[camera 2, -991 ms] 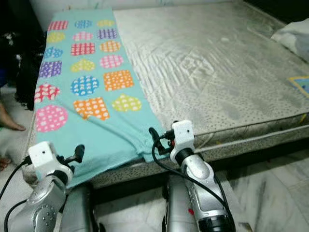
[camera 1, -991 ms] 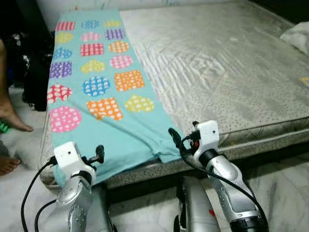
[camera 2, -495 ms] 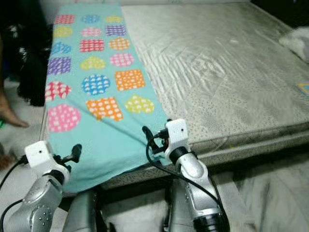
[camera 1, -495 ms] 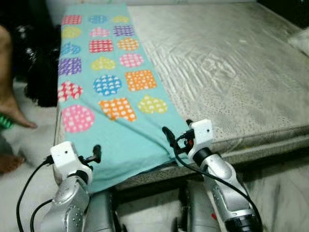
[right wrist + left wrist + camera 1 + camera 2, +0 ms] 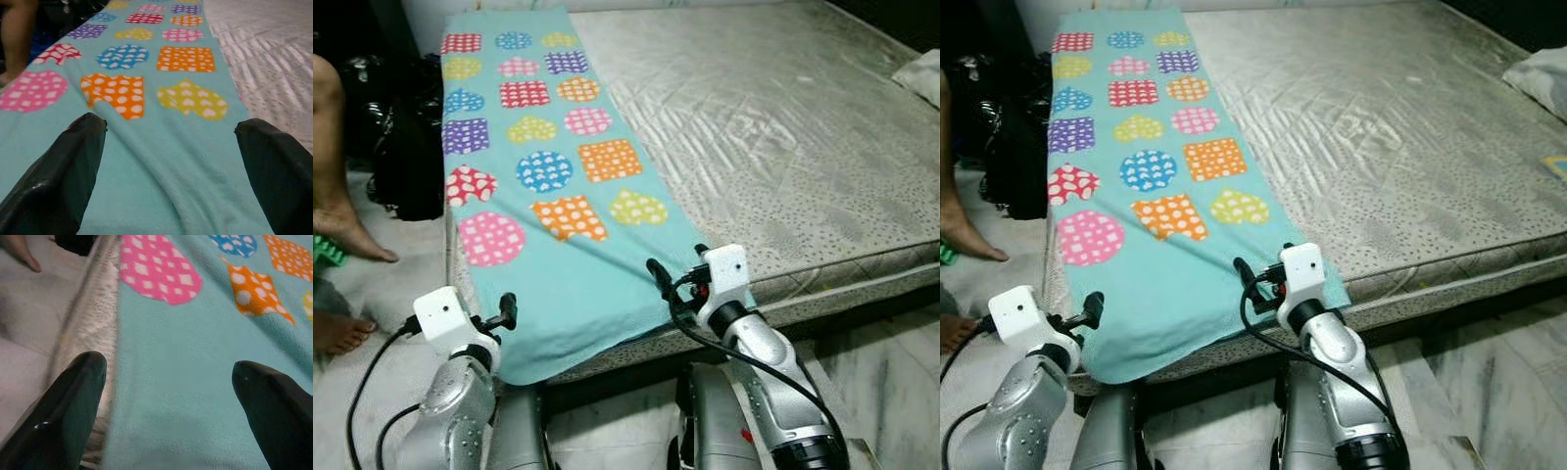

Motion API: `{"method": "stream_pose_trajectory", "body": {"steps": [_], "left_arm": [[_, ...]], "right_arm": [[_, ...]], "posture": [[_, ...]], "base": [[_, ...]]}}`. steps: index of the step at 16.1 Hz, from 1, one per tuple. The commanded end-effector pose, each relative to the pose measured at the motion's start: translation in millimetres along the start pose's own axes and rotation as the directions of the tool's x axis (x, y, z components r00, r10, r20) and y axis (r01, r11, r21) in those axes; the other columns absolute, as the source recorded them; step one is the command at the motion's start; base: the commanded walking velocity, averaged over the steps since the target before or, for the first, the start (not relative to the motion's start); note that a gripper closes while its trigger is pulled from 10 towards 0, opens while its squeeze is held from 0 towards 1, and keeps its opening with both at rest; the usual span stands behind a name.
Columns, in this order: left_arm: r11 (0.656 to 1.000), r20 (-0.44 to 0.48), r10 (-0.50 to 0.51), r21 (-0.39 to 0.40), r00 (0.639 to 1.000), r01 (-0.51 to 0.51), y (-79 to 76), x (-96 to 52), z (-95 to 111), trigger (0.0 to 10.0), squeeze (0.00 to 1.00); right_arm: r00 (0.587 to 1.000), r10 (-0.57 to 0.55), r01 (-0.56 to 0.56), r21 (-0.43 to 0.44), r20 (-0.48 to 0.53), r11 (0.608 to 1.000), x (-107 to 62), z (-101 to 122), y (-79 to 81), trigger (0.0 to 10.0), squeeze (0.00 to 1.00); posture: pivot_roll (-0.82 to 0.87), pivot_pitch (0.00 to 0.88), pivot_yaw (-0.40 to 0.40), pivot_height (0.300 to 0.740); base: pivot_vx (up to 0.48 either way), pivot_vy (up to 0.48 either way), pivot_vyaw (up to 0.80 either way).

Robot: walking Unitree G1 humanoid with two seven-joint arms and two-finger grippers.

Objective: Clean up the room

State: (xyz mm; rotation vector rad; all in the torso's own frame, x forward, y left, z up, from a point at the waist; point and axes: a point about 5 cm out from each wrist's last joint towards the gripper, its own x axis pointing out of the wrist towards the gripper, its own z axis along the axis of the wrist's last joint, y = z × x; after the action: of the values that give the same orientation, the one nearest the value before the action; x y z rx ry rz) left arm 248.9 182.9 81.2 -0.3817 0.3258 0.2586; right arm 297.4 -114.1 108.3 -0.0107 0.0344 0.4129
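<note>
Camera shifted; blanket (image 5: 558,196) lies flatter. Left gripper (image 5: 171,396) and right gripper (image 5: 171,161) both wide open, empty, over near hem; lower evenly, pinch corners together.

**Blanket's near end now lies flat**

The blanket (image 5: 548,186) has smoothed out: its near edge, bunched and folded by the right tool (image 5: 671,279) a second ago, now spreads wider across the bed's (image 5: 803,147) corner. The right tool has lifted slightly off the cloth. The left tool (image 5: 504,311) has barely shifted at the blanket's lower corner.
</note>
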Motion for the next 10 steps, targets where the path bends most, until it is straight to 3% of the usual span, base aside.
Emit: {"method": "stream_pose_trajectory", "body": {"steps": [1, 2, 3, 7, 10], "left_arm": [[0.999, -0.045, 0.032, -0.023, 0.998, -0.033, -0.6, 2.7, -7, 10.0, 0.0], [0.995, -0.132, 0.077, -0.048, 0.988, -0.084, 2.8, 6.9, -19, 10.0, 0.0], [0.992, -0.162, 0.093, -0.068, 0.982, -0.105, 4.2, 7.9, -24, 10.0, 0.0], [0.99, -0.246, 0.129, -0.018, 0.961, -0.137, 15.3, 3.4, -37, 10.0, 0.0], [0.993, -0.265, 0.114, -0.003, 0.957, -0.119, 10.5, -7.6, -33, 10.0, 0.0]], "right_arm": [[1.0, -0.015, 0.015, -0.003, -0.008, 1.0, -2.2, -3, -3.2, 10.0, 0.0], [1.0, -0.015, 0.015, -0.002, -0.009, 1.0, -1.6, -3, -2.4, 10.0, 0.0], [1.0, -0.016, 0.016, -0.002, -0.009, 1.0, -1.2, -3, -2.1, 10.0, 0.0], [0.999, -0.041, 0.041, -0.006, -0.019, 0.999, -3.9, -3, -9.1, 10.0, 0.0], [0.998, -0.06, 0.06, -0.012, -0.024, 0.998, -6.7, -4, -12.9, 10.0, 0.0]], "posture": [[-0.1, 0.13, -0.011, 0.526], [-0.1, 0.132, -0.009, 0.526], [-0.1, 0.138, -0.007, 0.526], [-0.11, 0.16, 0.004, 0.526], [-0.11, 0.167, 0.014, 0.526]], "base": [[0.0, 0.0, 0.0], [0.0, 0.0, 0.0], [0.0, 0.0, 0.0], [0.0, 0.0, 0.0], [0.0, 0.0, 0.0]]}}
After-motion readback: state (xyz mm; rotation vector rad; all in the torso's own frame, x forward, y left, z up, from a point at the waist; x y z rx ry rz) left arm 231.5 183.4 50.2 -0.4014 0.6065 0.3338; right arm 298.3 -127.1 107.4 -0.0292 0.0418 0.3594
